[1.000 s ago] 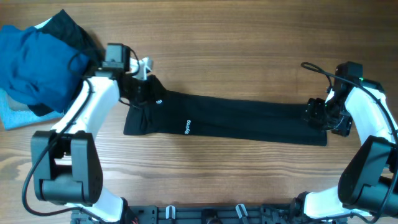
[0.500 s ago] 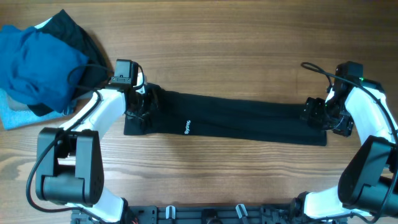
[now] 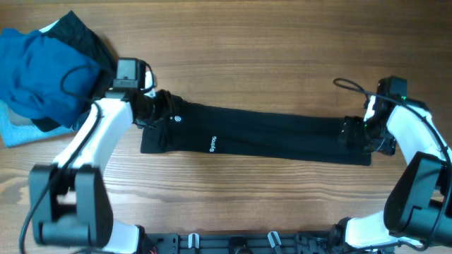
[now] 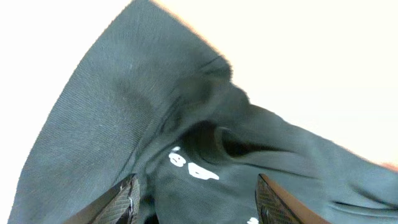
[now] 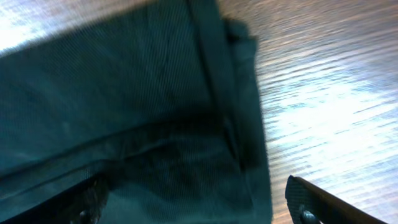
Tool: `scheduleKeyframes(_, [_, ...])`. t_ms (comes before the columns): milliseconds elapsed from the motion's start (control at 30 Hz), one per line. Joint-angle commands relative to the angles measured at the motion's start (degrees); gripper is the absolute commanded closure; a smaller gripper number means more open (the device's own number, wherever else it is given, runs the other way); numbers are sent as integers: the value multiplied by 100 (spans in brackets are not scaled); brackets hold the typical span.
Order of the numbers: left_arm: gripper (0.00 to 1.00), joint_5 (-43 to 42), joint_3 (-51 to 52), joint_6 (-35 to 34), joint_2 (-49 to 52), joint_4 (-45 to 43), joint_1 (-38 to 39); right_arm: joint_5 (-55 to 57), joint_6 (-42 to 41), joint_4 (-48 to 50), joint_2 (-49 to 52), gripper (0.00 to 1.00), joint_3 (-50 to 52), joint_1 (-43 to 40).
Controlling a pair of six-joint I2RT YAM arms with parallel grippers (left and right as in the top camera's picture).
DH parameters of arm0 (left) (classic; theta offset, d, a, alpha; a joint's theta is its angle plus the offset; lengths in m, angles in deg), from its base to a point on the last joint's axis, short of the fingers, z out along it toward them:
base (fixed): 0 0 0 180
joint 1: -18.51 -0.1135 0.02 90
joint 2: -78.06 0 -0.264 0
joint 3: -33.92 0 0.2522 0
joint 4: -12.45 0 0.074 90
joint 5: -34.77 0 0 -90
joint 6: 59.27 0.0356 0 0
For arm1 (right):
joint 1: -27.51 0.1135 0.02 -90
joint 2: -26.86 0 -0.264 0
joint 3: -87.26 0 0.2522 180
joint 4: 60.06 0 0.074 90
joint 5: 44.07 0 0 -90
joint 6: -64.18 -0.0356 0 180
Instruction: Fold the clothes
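Black garment (image 3: 268, 137) lies stretched in a long band across the middle of the wooden table (image 3: 282, 42), running from left of centre almost to the right edge, flat along most of its length and rucked at its left end.

At the far left, well apart from it, a light blue cloth (image 3: 13, 132) lies under a heap of bright blue garment (image 3: 39, 70), with a dark cloth (image 3: 81, 32) showing behind the heap.

The left gripper (image 3: 164, 107) sits over the upper left corner of the black garment. In the left wrist view its two fingers (image 4: 126, 200) stand well apart, released, with bunched folds and some white print (image 4: 193, 169) showing between them; nothing is pinched. Whether the tips touch the cloth cannot be told.

Just right of that gripper is the small round white logo (image 3: 179, 118), and further right the short line of white lettering (image 3: 211, 144).

At the right end, the right gripper (image 3: 353, 132) hangs over the garment's upper right corner. The right wrist view shows its fingers (image 5: 311, 210) spread wide, grasping nothing, above the stitched hem (image 5: 210, 74), with bare table beside it.
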Motion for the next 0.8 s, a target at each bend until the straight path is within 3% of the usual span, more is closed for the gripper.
scheduleKeyframes(0, [38,-31,-138,-24,-562,133,-68,-94,372,417,-61,3,343,-26])
scheduleKeyframes(367, [37,-31,-138,-24,-592,345,-68,-461,398,1274,-57,7,975,-24])
scheduleKeyframes(433, [37,-28,-138,-24,-592,363,-68,-461,396,1252,-57,12,977,-24])
scheduleKeyframes(567, [37,-31,-138,-24,-592,372,-68,-601,393,1246,-57,39,975,-26])
scheduleKeyframes(667, [37,-31,-138,-26,-592,389,-68,-601,236,1257,-57,53,975,-24])
scheduleKeyframes(700, [37,-31,-138,-26,-592,409,-68,-605,234,1281,-57,62,975,-24])
scheduleKeyframes(767, [37,-28,-138,-24,-592,433,-68,-610,72,1311,-59,96,955,-24])
